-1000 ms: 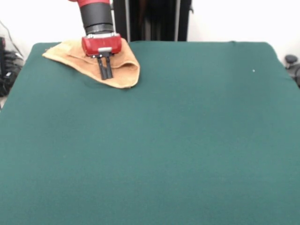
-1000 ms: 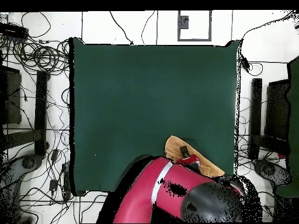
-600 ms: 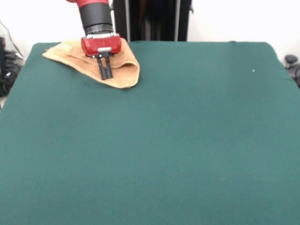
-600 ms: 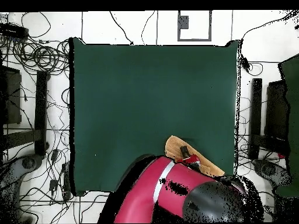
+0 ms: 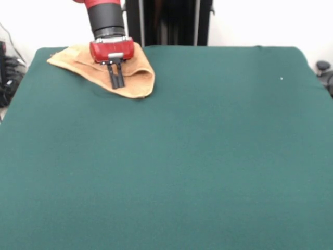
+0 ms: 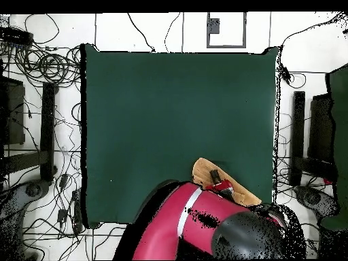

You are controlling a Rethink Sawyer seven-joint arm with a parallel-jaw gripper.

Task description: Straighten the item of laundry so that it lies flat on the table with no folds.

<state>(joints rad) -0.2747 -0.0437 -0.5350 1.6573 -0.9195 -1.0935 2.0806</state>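
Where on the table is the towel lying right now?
In the front view the towel lies folded at the table's far left corner, under the gripper.

A robotics lab, by the look of it: a desk (image 6: 136, 115) draped in dark green felt stands on a white floor (image 6: 306, 47) strewn with black cables (image 6: 47, 64), with dark equipment racks (image 6: 13, 109) on either side.
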